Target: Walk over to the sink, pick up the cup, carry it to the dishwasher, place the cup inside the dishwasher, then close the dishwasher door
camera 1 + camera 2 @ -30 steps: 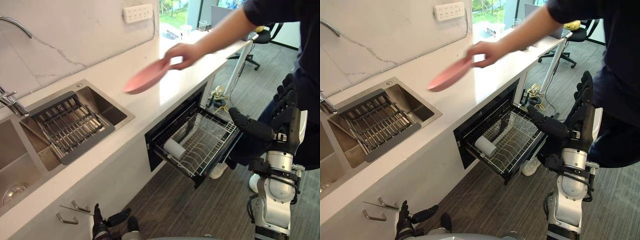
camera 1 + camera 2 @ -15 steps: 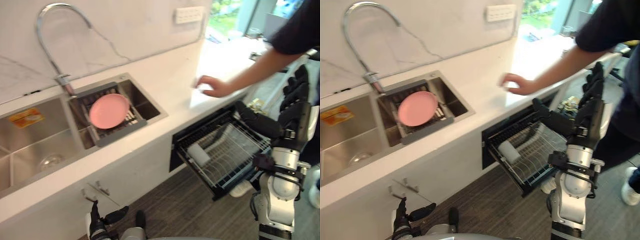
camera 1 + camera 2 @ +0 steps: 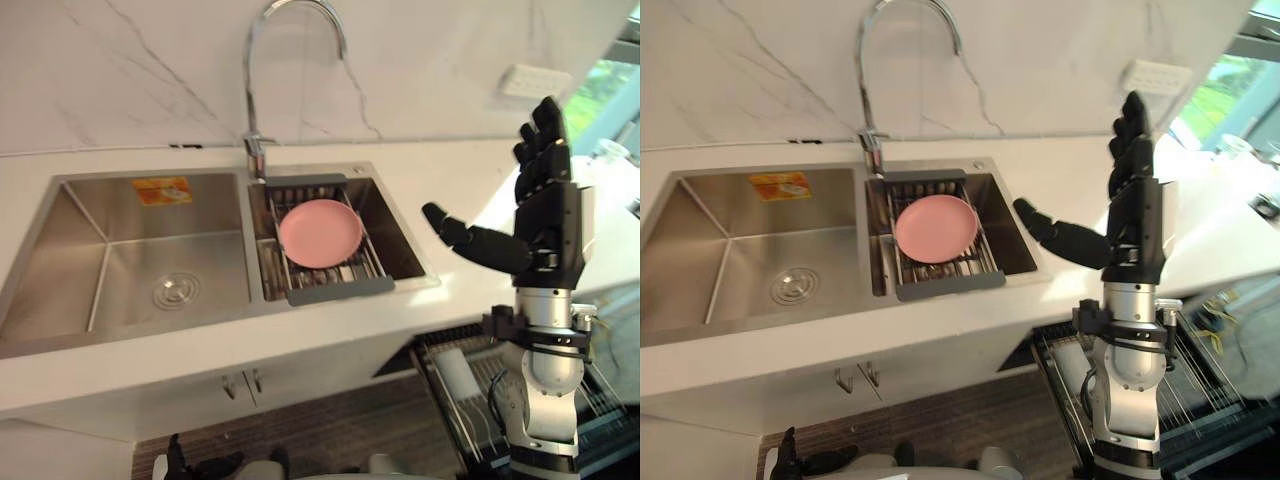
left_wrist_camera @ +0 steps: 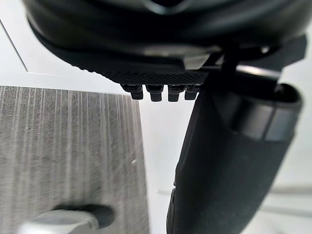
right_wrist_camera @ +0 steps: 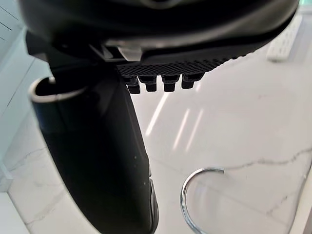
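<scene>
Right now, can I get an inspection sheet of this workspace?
surface: white counter round a double sink.
job's things: pink plate on the sink rack.
clutter: white cup lies in the pulled-out dishwasher rack.
hands: right hand raised over the counter, open, empty; left hand low, open, empty.
cables: yellow ones on the floor beyond the dishwasher rack.
surroundings: marble wall, faucet, socket strip.

Faucet (image 3: 250, 90) arches over the rack (image 3: 340, 290) with its plate (image 3: 320, 232); left basin (image 3: 120, 270) lies open.
</scene>
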Available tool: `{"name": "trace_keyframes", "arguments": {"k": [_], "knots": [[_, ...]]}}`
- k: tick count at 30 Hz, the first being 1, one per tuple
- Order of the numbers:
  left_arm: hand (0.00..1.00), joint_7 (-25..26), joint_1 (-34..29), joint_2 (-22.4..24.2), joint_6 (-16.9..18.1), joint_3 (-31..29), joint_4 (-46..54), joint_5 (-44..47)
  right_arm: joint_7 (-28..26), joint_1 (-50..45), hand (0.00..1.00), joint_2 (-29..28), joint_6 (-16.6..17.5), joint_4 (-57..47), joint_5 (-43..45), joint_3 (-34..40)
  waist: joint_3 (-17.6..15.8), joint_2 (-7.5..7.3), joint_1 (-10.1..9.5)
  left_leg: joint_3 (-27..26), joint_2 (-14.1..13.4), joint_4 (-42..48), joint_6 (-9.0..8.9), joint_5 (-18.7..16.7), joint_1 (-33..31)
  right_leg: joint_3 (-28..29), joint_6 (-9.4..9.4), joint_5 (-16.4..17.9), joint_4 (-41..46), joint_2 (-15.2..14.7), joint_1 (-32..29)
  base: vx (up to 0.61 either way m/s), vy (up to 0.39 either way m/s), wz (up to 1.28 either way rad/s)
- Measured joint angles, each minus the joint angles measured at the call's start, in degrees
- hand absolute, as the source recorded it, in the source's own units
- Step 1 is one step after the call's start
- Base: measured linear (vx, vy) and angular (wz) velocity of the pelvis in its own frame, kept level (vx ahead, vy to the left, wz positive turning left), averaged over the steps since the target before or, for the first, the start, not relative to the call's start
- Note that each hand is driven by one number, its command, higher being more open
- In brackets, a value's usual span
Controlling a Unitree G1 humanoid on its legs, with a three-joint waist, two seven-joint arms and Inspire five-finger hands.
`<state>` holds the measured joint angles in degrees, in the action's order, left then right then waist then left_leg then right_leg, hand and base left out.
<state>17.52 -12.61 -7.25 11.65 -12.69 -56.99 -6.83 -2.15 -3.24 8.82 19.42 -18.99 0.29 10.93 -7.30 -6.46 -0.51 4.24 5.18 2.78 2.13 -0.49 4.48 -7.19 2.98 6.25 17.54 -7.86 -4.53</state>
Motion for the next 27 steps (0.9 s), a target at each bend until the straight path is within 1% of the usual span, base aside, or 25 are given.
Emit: {"name": "trace_keyframes", "arguments": {"k": [1,2,3,5,8,11,12,14,17,19,27], "knots": [[1.00,0.0,0.1,1.0,0.1,0.1,0.1,0.0,-0.1,0.0,1.00,0.9,-0.1,0.2,-1.7,-0.1,0.9,1.79,-0.25,0.1,-1.1,0.1,-0.74,-0.5,0.0,-1.3,-0.40,-0.6,-2.8,1.1,1.9,0.25,-0.159,0.37],[1.00,0.0,-0.2,1.6,0.5,0.2,0.4,0.0,-0.2,0.2,1.00,1.4,-0.1,0.3,-2.5,-0.2,1.4,2.66,-0.54,0.1,-1.8,-0.1,-0.96,-0.9,-0.1,-1.6,-0.63,-1.2,-5.0,1.9,2.9,0.27,-0.156,0.17],[1.00,0.0,-0.8,2.4,1.1,0.1,0.4,0.0,-0.3,0.8,1.00,2.1,-0.1,0.4,-5.0,-0.3,2.1,3.94,-1.07,-0.1,-3.3,-0.9,-1.37,-1.2,0.2,-1.8,-1.37,-3.3,-10.2,3.7,5.2,0.15,-0.066,-0.07],[1.00,0.0,-1.4,2.4,1.3,-0.1,0.4,0.0,-1.1,1.8,1.00,3.0,-0.1,0.4,-8.8,-0.2,2.1,3.97,-1.12,-0.5,-4.6,-1.9,-1.82,-1.5,1.1,-1.5,-2.09,-4.6,-13.5,5.4,7.0,0.15,-0.082,-0.19],[1.00,-0.1,-1.9,2.4,1.4,0.0,0.4,-0.1,-4.8,3.9,1.00,4.9,-0.3,0.3,-14.0,-0.3,2.1,4.02,-1.15,-1.9,-5.8,-2.9,-2.32,-1.9,1.9,-0.4,-2.72,-5.1,-15.1,6.7,7.6,0.09,-0.065,-0.21],[1.00,-0.1,-1.9,2.4,1.6,0.1,0.4,-0.1,-8.0,5.1,1.00,7.8,-1.4,0.4,-21.4,-1.1,2.1,4.05,-1.13,-2.3,-6.2,-3.4,-2.55,-2.0,2.0,0.1,-2.98,-5.4,-16.3,7.2,7.9,0.05,-0.033,-0.10],[1.00,-0.1,-1.9,2.4,1.6,0.1,0.4,-0.1,-8.8,5.3,1.00,8.5,-1.5,0.4,-22.7,-1.4,2.1,4.05,-1.15,-2.4,-6.2,-3.5,-2.55,-2.0,2.0,0.2,-2.98,-5.5,-16.6,7.2,8.0,0.03,-0.011,-0.06],[1.00,-0.2,-1.9,2.4,1.6,0.1,0.4,-0.2,-12.2,5.5,1.00,10.3,-1.9,0.4,-26.5,-2.9,2.0,4.07,-1.26,-2.6,-6.2,-3.7,-2.54,-2.0,2.1,0.4,-2.94,-5.7,-17.0,7.3,8.2,0.02,-0.003,-0.04],[1.00,-0.2,-1.9,2.3,1.5,0.0,0.4,-2.2,-15.7,5.9,1.00,11.3,-1.9,0.9,-29.9,-4.6,2.0,4.10,-1.43,-2.9,-6.2,-3.9,-2.54,-2.0,2.6,0.7,-2.89,-5.9,-17.4,7.3,8.6,0.00,0.003,-0.04],[1.00,-0.3,-1.9,2.3,1.2,0.0,0.4,-2.2,-16.8,7.2,1.00,11.9,-1.8,3.1,-30.7,-6.3,2.0,4.14,-1.40,-3.2,-6.1,-3.9,-2.55,-2.0,2.7,0.8,-2.79,-6.1,-17.6,7.3,8.7,-0.03,0.002,-0.07],[1.00,-1.4,-2.1,1.6,0.5,-0.3,0.7,-2.2,-18.0,9.7,1.00,12.8,-1.9,13.0,-40.8,-11.6,1.8,4.45,-1.74,-3.2,-6.1,-3.8,-2.60,-2.0,2.5,0.7,-2.75,-6.2,-18.3,7.3,8.9,-0.03,-0.003,-0.01]]}}
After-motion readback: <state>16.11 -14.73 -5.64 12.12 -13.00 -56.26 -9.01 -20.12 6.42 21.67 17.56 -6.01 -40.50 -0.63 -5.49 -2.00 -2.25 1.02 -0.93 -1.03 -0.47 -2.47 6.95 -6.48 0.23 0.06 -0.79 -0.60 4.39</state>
